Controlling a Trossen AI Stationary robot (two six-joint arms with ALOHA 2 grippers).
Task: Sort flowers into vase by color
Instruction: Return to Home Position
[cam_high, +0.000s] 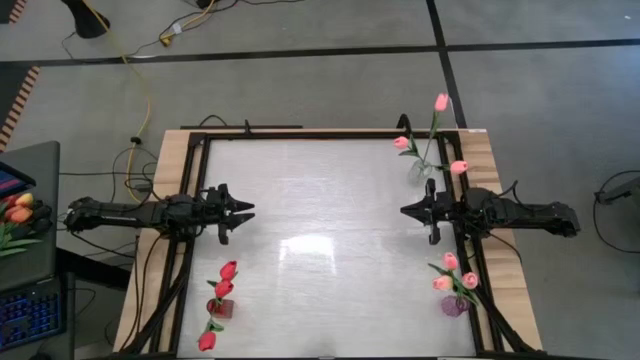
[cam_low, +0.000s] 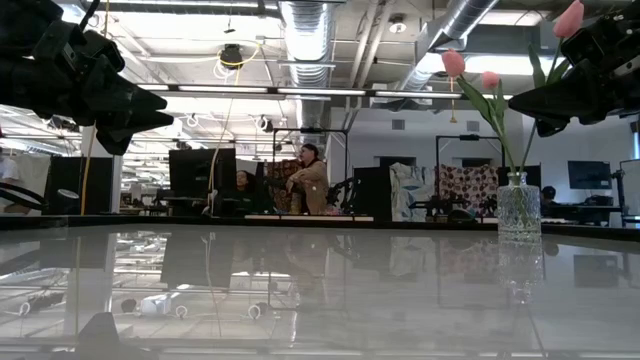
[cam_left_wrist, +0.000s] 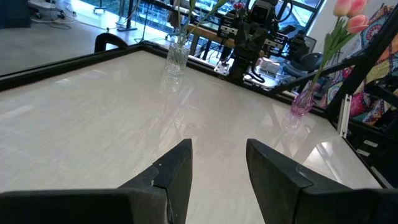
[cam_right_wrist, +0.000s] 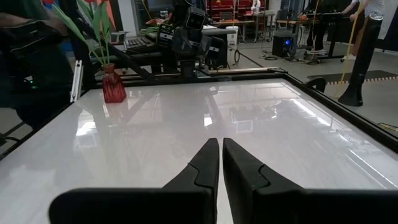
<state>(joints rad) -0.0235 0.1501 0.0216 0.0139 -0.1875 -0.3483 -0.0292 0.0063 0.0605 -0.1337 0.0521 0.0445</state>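
All tulips on the white table stand with their stems in three vases. Red tulips (cam_high: 228, 270) are in a red vase (cam_high: 220, 306) at the near left, also seen in the right wrist view (cam_right_wrist: 114, 87). Pink tulips (cam_high: 450, 261) fill a purple vase (cam_high: 455, 305) at the near right. Pale pink tulips (cam_high: 441, 101) rise from a clear vase (cam_high: 430, 170) at the far right, which the low view shows too (cam_low: 518, 205). My left gripper (cam_high: 245, 210) (cam_left_wrist: 217, 146) hovers open at mid-left. My right gripper (cam_high: 405, 210) (cam_right_wrist: 221, 142) hovers shut at mid-right.
The table has a raised black frame (cam_high: 300, 131) around it. A bunch of orange-red tulips (cam_high: 20, 211) lies off the table to the left, beside a keyboard (cam_high: 30, 315). People sit in the room beyond the far edge (cam_low: 305, 180). The table's middle lies between the two grippers.
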